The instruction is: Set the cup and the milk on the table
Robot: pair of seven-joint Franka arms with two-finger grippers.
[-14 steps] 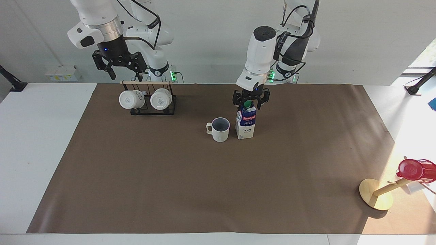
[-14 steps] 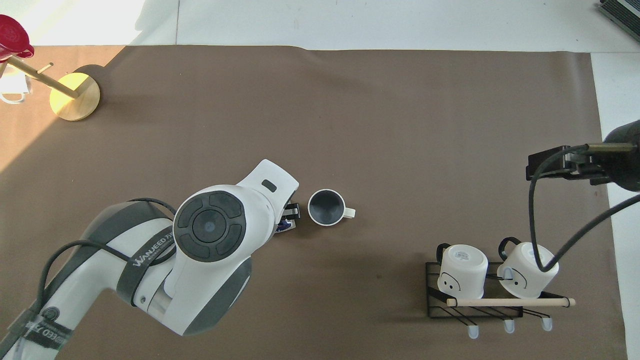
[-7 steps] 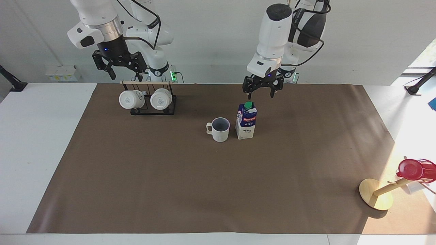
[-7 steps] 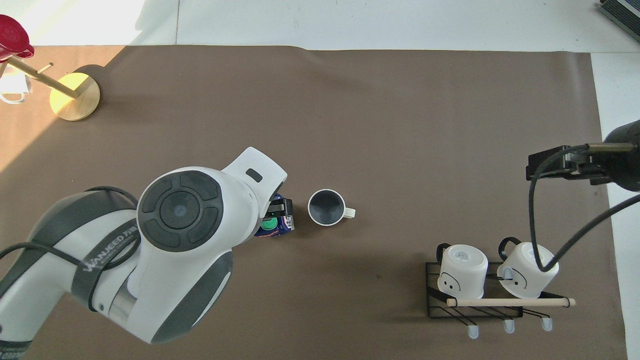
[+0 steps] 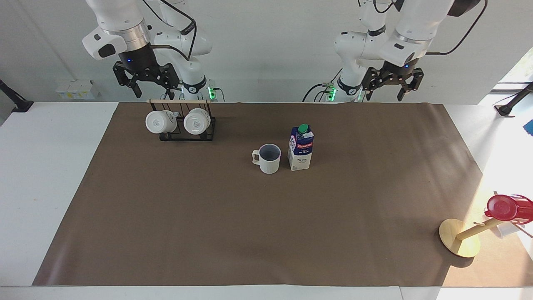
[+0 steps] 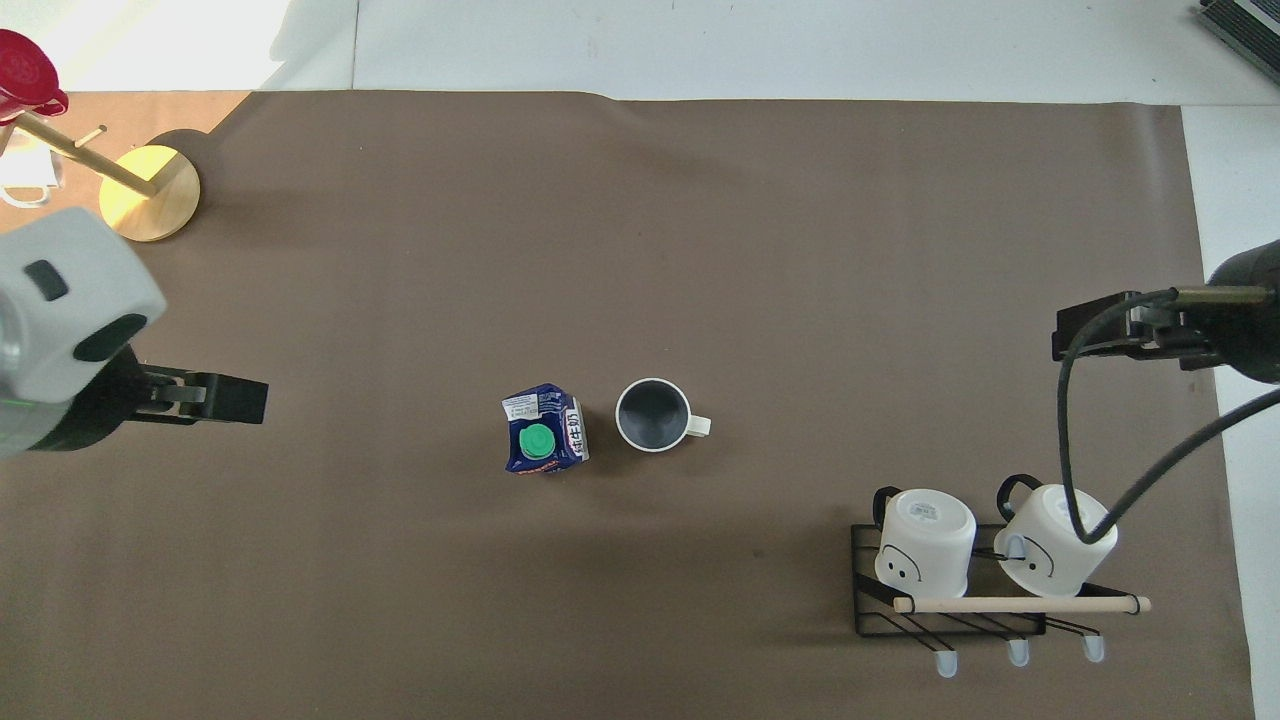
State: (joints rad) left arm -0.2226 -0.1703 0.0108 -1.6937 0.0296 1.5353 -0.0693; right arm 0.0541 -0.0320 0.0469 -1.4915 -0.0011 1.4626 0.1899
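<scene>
The off-white ribbed cup stands upright on the brown mat of the white table, handle toward the right arm's end. It also shows in the overhead view. The milk carton stands upright beside it, toward the left arm's end, green cap up. My left gripper is open and empty, raised over the mat's edge by its own base, well away from the carton. My right gripper is open and empty, waiting above the mug rack.
A black wire rack with two glossy white mugs stands near the right arm's base. A wooden stand carrying a red cup sits at the left arm's end, farther from the robots.
My left gripper let go of the milk carton's top, rose, and swung back toward its own base end. The carton and cup stay put. The right arm has not moved.
</scene>
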